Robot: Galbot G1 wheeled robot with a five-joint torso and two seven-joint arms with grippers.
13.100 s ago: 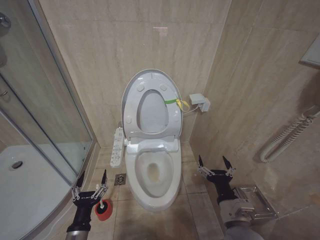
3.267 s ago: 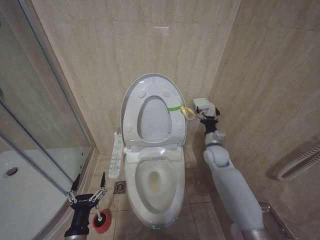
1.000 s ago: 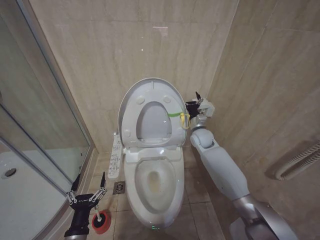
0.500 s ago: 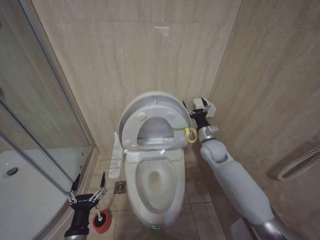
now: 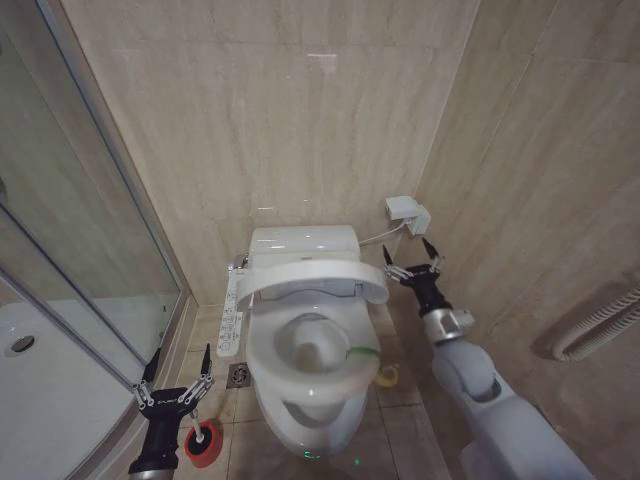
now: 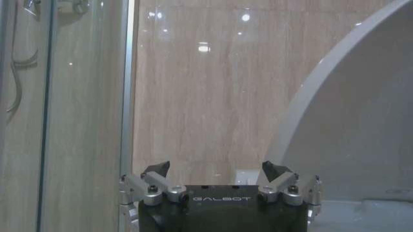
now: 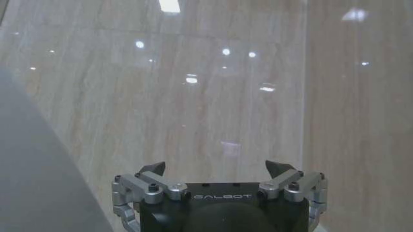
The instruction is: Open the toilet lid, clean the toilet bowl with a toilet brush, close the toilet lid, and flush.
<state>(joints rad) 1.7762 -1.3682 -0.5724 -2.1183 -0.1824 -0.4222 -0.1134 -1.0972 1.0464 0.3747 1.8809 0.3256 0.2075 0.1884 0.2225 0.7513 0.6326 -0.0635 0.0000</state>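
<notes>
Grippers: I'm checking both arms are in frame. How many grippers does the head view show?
2. The left gripper hangs low beside the toilet bowl, above the toilet brush. The right gripper is raised beside the half-lowered toilet lid, not touching it.

Toilet lid [image 5: 318, 276]: smooth white plastic, semi-gloss. Toilet bowl [image 5: 300, 400]: glossy glazed ceramic. Wall tiles [image 5: 270, 120]: polished beige stone, reflective. Shower screen [image 5: 70, 220]: clear glass, metal-framed.

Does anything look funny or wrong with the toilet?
Yes. The toilet lid hangs half down, neither open nor shut, over the toilet bowl. The right claw is open beside it, not holding it. A yellow-green loop dangles low by the bowl's side.
</notes>
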